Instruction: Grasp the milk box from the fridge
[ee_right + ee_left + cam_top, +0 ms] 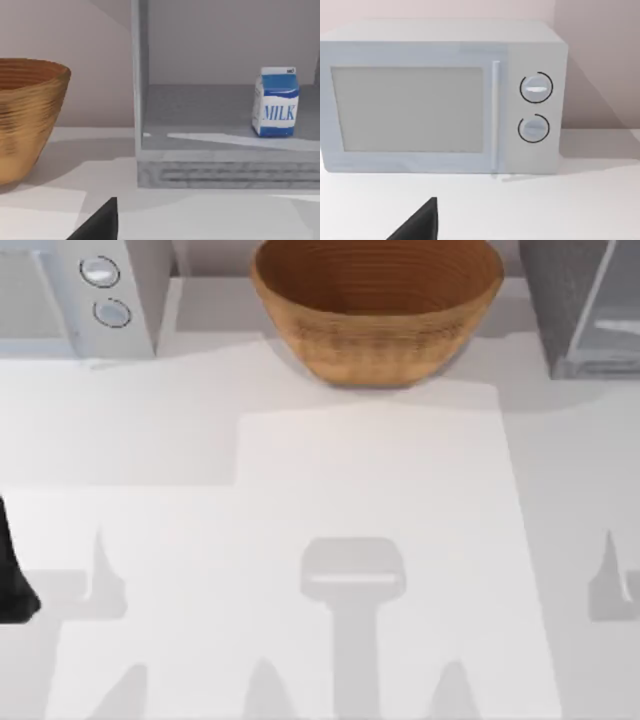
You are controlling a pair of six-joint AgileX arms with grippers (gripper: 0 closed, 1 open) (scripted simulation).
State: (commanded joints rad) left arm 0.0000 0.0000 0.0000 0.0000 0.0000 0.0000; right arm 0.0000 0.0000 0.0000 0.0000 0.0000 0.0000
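White milk box (275, 102) upright on fridge (200, 167) floor, open room around; finger state unclear.

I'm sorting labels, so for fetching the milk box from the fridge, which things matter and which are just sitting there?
Belong to the job:
milk box, upright inside the fridge
fridge, at the table's right rear

Just lying about:
wicker bowl
microwave

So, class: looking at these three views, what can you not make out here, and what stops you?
- Fridge, top view: cut by the frame's right edge; its roof hides the milk box.
- Left gripper and right gripper, wrist views: a dark tip at the frame's edge, fingers unreadable.
- Microwave, top view: cropped by the frame's edge.
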